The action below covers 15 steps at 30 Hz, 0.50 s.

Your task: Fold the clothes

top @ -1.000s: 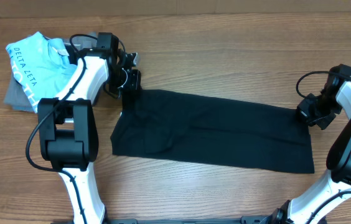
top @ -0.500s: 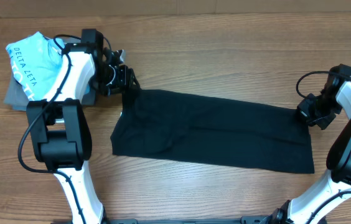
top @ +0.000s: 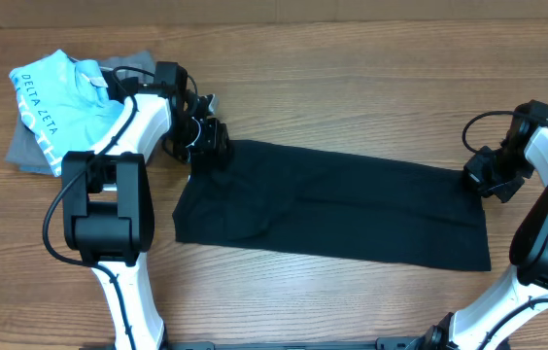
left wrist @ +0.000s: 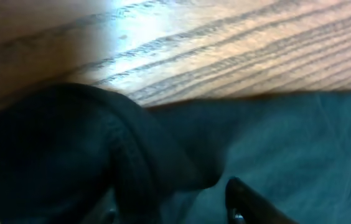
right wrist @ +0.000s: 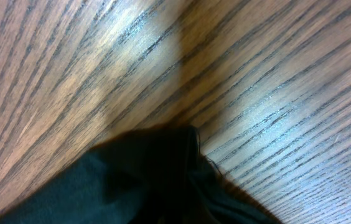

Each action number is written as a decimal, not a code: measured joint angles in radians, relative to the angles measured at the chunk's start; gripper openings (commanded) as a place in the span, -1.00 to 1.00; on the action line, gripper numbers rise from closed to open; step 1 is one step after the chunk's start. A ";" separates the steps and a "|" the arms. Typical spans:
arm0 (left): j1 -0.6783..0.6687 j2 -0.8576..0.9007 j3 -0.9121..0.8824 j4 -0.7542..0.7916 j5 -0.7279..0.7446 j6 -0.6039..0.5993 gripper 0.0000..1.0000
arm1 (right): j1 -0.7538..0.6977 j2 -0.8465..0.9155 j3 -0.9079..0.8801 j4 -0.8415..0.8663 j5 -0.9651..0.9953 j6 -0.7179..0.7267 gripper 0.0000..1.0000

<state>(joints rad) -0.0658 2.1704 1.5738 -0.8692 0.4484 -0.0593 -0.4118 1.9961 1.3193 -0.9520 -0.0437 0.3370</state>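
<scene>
Now both hands sit at the far corners of the black garment (top: 352,204), which lies spread flat across the bench (top: 371,87).
Your right hand (top: 483,180) is closed tight on the far right corner, probably to keep that edge taut. Your left hand (top: 208,136) is over the bunched far left corner, its fingers (left wrist: 250,199) apart around a fold, but you cannot tell whether it grips. The cloth is plain, matte and lightly creased, and lies apart from the light blue shirt (top: 55,97).
</scene>
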 measured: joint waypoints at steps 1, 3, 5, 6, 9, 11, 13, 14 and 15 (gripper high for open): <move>0.000 0.000 -0.001 0.006 -0.001 -0.003 -0.82 | 0.000 0.000 0.000 0.000 0.000 0.000 -0.88; 0.000 0.001 -0.002 0.027 -0.004 -0.012 -0.92 | 0.000 0.000 0.000 0.000 0.000 0.000 -0.88; 0.001 0.001 -0.002 0.053 -0.005 -0.018 -0.92 | 0.000 0.000 0.000 0.000 0.000 0.000 -0.88; 0.002 0.001 -0.002 0.062 -0.007 -0.021 -0.92 | 0.000 0.000 0.000 0.000 0.000 0.000 -0.88; 0.020 0.001 -0.002 0.106 -0.007 -0.051 -0.92 | 0.000 0.000 0.000 0.000 0.000 0.000 -0.88; 0.043 0.001 -0.001 0.136 -0.006 -0.075 -0.92 | 0.000 0.000 0.000 0.000 0.000 0.000 -0.88; 0.068 0.001 -0.001 0.156 0.003 -0.097 -0.74 | 0.000 0.000 0.000 0.000 0.000 0.000 -0.88; 0.077 0.001 -0.001 0.160 0.006 -0.100 -0.56 | 0.000 0.000 0.000 0.000 0.000 0.000 -0.88; 0.082 0.001 -0.001 0.163 0.008 -0.104 -0.47 | 0.000 0.000 0.000 0.000 0.000 0.000 -0.88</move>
<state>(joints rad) 0.0166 2.1715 1.5726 -0.7067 0.4568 -0.1631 -0.4118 1.9961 1.3190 -0.9524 -0.0437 0.3370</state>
